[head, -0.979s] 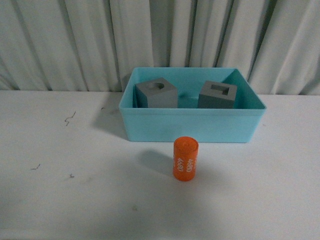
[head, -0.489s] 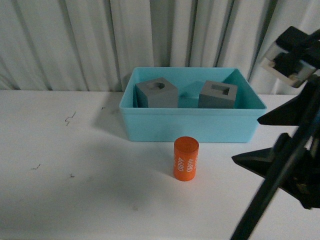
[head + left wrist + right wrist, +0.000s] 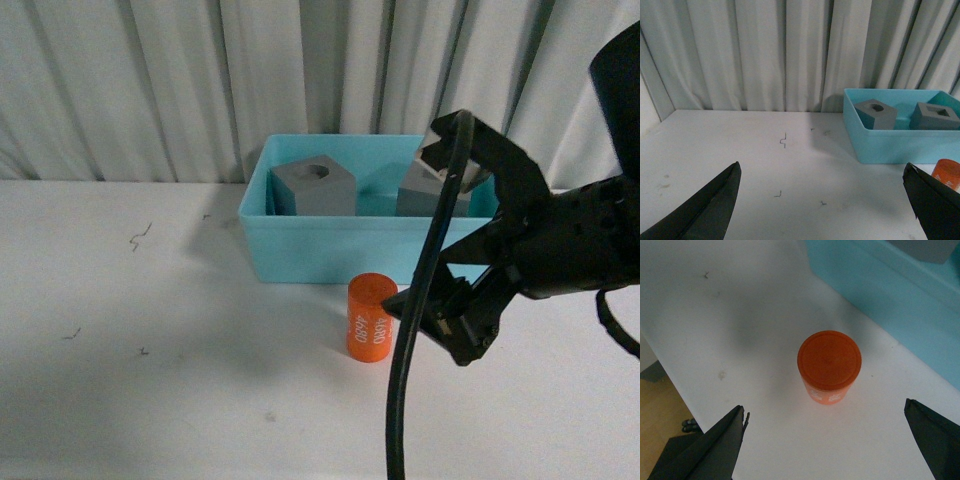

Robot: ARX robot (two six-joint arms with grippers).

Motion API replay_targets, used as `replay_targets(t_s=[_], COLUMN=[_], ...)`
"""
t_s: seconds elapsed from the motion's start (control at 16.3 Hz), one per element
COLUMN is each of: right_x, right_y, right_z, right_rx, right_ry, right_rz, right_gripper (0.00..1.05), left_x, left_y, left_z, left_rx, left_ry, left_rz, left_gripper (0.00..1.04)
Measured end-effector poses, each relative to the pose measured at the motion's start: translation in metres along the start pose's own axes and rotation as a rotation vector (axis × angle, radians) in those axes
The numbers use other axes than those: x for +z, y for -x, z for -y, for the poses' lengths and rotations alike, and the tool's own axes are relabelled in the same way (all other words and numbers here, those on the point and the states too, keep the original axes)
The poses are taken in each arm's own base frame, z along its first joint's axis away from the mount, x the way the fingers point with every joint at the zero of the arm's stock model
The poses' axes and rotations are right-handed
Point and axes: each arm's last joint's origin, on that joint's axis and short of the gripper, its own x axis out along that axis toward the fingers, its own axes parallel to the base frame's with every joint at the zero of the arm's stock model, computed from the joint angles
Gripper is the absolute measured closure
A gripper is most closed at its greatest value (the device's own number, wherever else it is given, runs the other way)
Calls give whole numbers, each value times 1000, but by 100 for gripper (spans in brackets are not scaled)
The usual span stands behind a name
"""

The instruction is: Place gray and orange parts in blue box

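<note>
On the worktop (image 3: 150,380) nearest you, your right fingers (image 3: 715,445) stand wide apart close to the upright orange cylinder (image 3: 371,317), not touching it. Your left fingers (image 3: 710,210) gape wide too. Behind the cylinder, the blue box (image 3: 330,250) holds both gray blocks (image 3: 315,188).

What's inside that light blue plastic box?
A gray block with a round hole and a gray block with a square slot. The box's front wall hides the floor behind it.
</note>
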Motion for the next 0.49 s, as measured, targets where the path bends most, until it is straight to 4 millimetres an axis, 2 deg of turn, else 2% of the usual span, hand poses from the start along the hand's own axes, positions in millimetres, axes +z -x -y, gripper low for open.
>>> replay_targets(t_s=[0.12, 0.49], right_x=[-3, 3], right_y=[-14, -34], right_z=[-2, 4], right_rx=[16, -8], right_ry=[-6, 8], right_rz=[-20, -25], right_gripper=[6, 6], left_x=[0, 0], left_y=[0, 0], left_z=[0, 0], left_rx=[0, 0], left_ry=[0, 0], left_rz=[0, 0], left_gripper=[7, 7])
